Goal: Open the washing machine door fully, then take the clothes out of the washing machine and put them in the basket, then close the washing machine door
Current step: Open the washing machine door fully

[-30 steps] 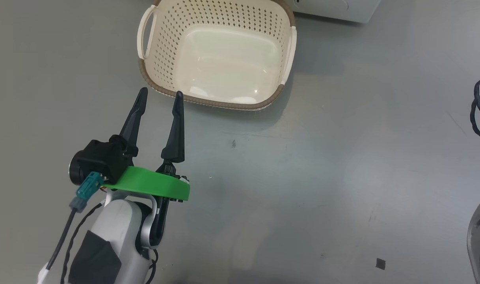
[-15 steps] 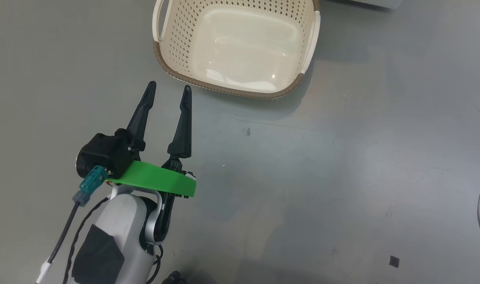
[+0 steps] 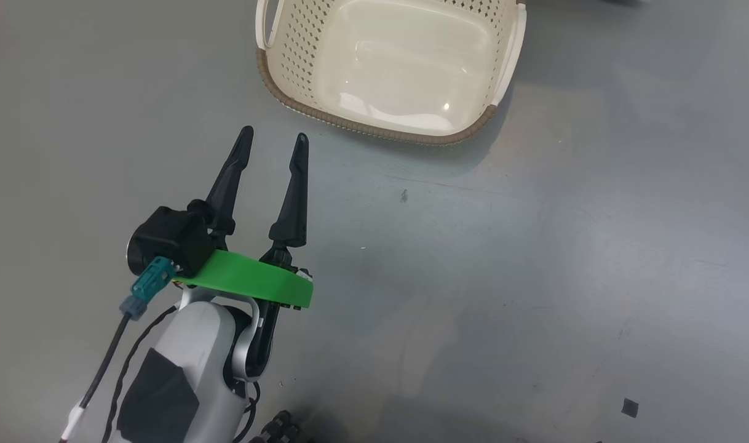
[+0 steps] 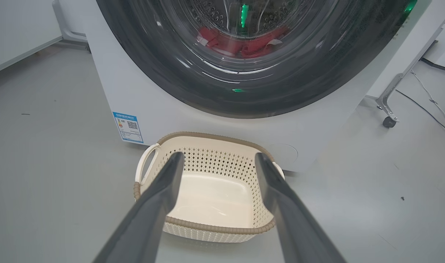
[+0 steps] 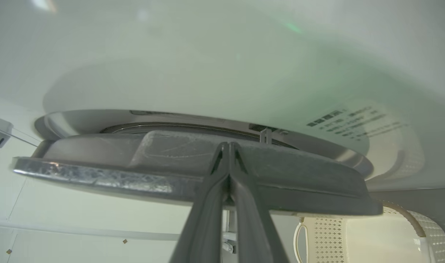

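Note:
The cream basket (image 3: 374, 128) stands empty on the grey floor, at the top of the head view. My left gripper (image 3: 273, 134) hovers open just short of its near rim, nothing between the fingers. In the left wrist view the gripper (image 4: 219, 157) points over the basket (image 4: 215, 228) at the washing machine (image 4: 109, 91). Red clothes (image 4: 244, 45) lie in the drum behind the glass of the black-rimmed washing machine door (image 4: 153, 73). My right gripper (image 5: 228, 144) is shut, its tips at the edge of the door (image 5: 98, 175), seen edge-on against the white front (image 5: 208, 54).
A blue label (image 4: 127, 126) and a round cover (image 4: 284, 153) mark the washer's base. A metal leg with a caster (image 4: 388, 120) and cables (image 4: 427, 102) lie to the right. The basket (image 5: 317, 233) shows below the door. A dark cable (image 3: 276, 427) sits by my left arm.
The head camera has moved, so the basket sits higher and further right in the picture. My left gripper stays open, holding nothing.

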Available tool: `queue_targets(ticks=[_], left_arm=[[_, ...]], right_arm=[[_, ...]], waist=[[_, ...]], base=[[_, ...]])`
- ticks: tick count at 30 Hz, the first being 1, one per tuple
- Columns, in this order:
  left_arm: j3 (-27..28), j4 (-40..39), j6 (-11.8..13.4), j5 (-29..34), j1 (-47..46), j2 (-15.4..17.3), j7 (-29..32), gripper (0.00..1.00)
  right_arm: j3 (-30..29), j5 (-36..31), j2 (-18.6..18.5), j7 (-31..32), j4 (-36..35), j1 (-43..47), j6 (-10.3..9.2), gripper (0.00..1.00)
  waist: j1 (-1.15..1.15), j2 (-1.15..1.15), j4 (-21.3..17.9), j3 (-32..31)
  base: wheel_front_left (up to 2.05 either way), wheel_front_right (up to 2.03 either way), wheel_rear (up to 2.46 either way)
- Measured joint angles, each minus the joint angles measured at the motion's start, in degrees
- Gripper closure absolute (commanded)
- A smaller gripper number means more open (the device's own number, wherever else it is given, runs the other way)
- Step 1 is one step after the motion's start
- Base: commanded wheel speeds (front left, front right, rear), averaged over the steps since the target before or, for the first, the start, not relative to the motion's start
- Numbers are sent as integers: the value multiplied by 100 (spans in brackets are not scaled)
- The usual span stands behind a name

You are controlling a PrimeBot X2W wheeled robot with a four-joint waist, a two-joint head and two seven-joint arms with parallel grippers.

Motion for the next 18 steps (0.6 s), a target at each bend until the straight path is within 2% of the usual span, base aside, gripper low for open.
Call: queue_targets(ticks=[18], left_arm=[[-155,4,54,-1,-34,-4,0,0]], right_arm=[[-285,576,-53,498,630,-391,-148,100]], waist=[[0,0,127,-22]], base=[[0,0,0]])
